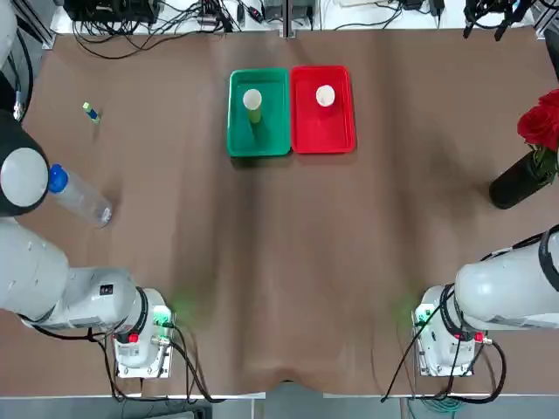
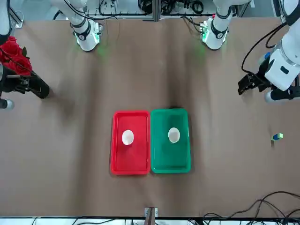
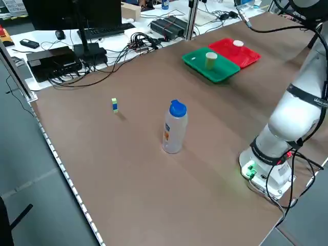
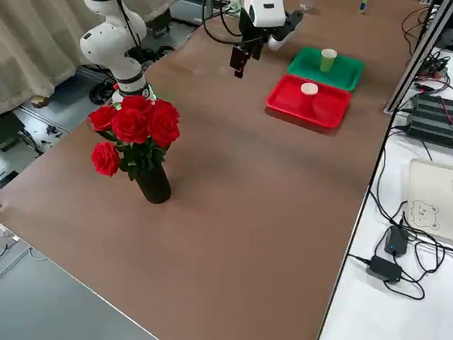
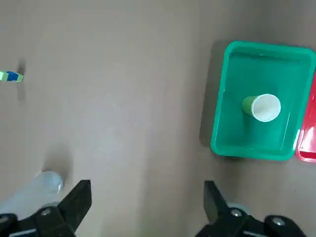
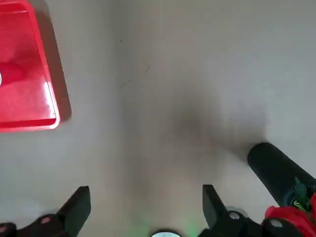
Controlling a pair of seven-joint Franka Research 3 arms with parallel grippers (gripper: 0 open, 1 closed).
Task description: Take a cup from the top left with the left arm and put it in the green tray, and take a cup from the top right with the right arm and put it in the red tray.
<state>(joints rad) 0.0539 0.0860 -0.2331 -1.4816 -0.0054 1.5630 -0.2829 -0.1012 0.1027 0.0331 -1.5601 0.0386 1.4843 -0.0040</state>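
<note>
The olive-green cup [image 1: 252, 103] stands upright inside the green tray [image 1: 271, 133], and the red cup [image 1: 325, 96] stands upright inside the red tray [image 1: 330, 131]. The two trays lie side by side at the far middle of the table. My left gripper [image 5: 147, 197] hangs open and empty high over the table's left side, near the bottle, with the green tray [image 5: 232, 129] and its cup [image 5: 261, 106] in its wrist view. Over the right side my right gripper [image 6: 145, 210] is also open and empty, between the red tray [image 6: 22, 94] and the vase.
A clear bottle with a blue cap [image 1: 80, 197] stands at the left. A small green-and-blue block [image 1: 91, 111] lies at the far left. A black vase of red roses [image 1: 524, 170] stands at the right edge. Cables and electronics sit beyond the far edge.
</note>
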